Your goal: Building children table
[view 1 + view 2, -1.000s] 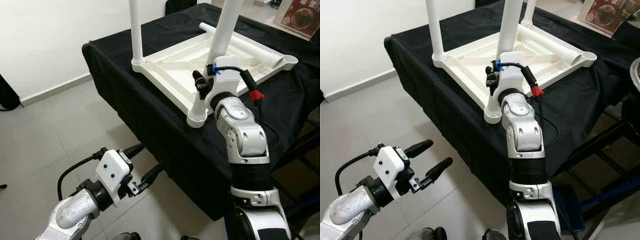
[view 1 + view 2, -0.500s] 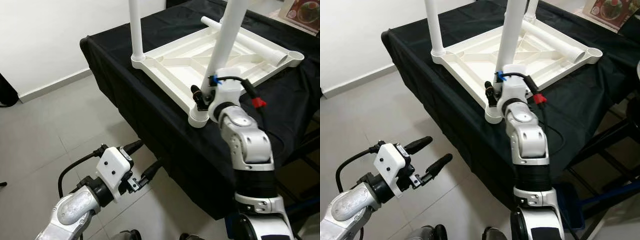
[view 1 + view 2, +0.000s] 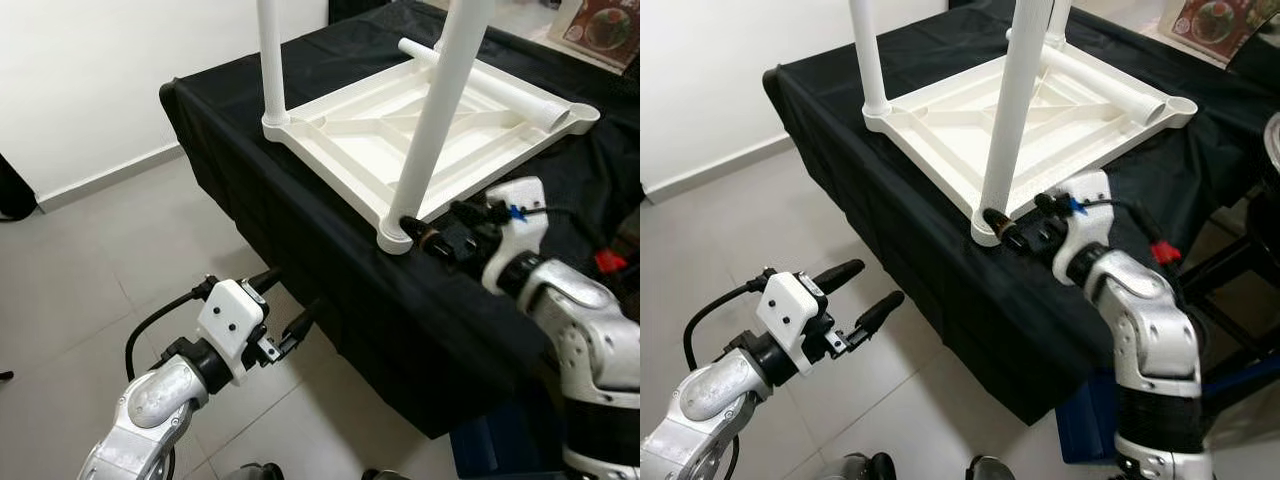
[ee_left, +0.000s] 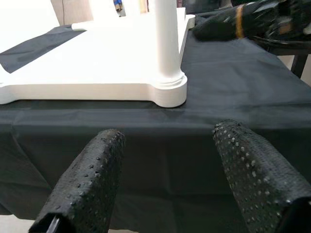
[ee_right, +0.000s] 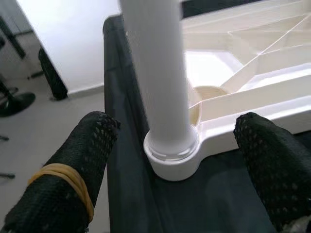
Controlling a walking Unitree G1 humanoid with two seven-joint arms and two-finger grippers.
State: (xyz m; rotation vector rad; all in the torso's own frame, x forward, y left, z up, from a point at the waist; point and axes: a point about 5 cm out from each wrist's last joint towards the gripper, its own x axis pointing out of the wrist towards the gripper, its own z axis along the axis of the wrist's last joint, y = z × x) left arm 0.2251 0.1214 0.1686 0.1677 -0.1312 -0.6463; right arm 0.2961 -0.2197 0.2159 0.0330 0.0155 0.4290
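Right gripper (image 3: 1012,232), fingers spread and holding nothing, sits beside the near-corner leg (image 3: 432,110) of the upturned tabletop (image 3: 352,140) on the black-draped table (image 3: 250,190); apparently 3 legs stand, 1 leg (image 3: 490,85) lies unfitted.

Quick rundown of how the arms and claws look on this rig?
Both arms are silver metal with black joints. Each wrist carries a white boxy housing with a black cable looped out. Each claw has two long black dimpled fingers. The right claw has a yellow rubber band on one finger, a blue clip and red connector behind it. The left claw looks plain.
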